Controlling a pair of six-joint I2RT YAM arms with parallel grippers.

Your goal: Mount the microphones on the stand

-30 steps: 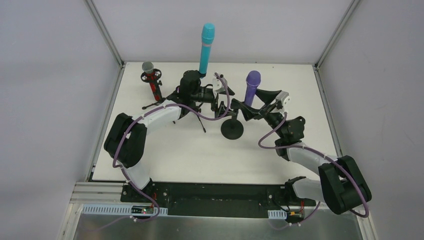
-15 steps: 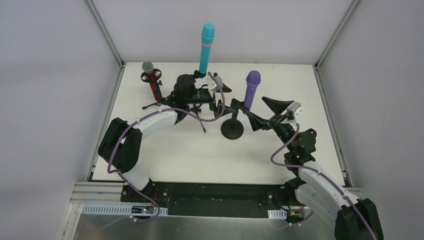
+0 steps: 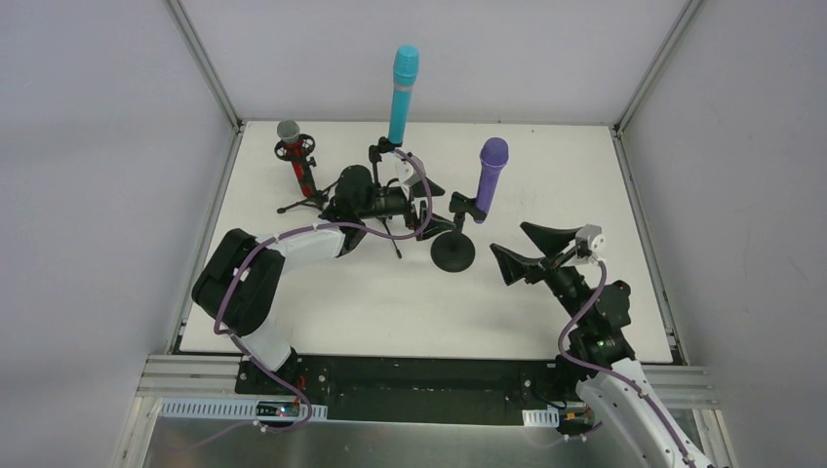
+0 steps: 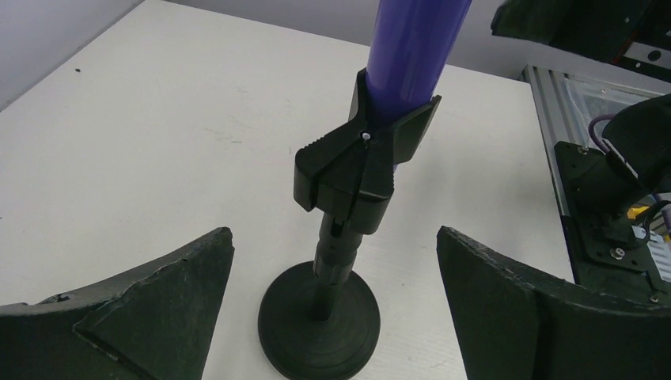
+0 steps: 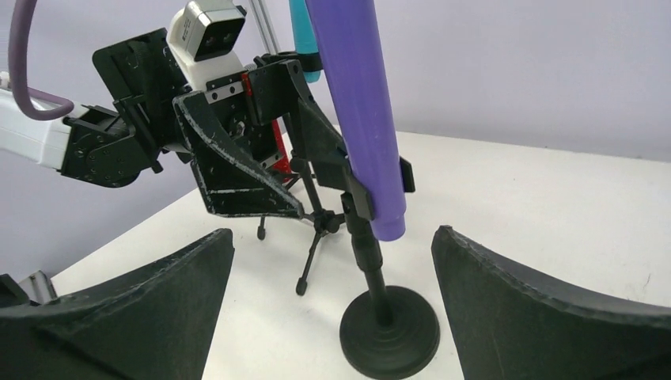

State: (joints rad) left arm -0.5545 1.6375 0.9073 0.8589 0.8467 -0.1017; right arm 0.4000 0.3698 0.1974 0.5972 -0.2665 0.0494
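Top external: red microphone, cyan microphone and purple microphone stand mounted toward the far edge.
Left gripper and right gripper both spread, empty; microphones judged rigid, light, smooth (grip mid-barrel).

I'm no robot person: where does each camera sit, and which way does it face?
Top external: high behind the robot, looking down on the table; left arm and right arm show.
Left wrist: on the left arm, facing the purple microphone on its stand; own fingers below.
Right wrist: on the right arm, facing it from opposite; own fingers below.
Shared: both wrist views show that microphone.
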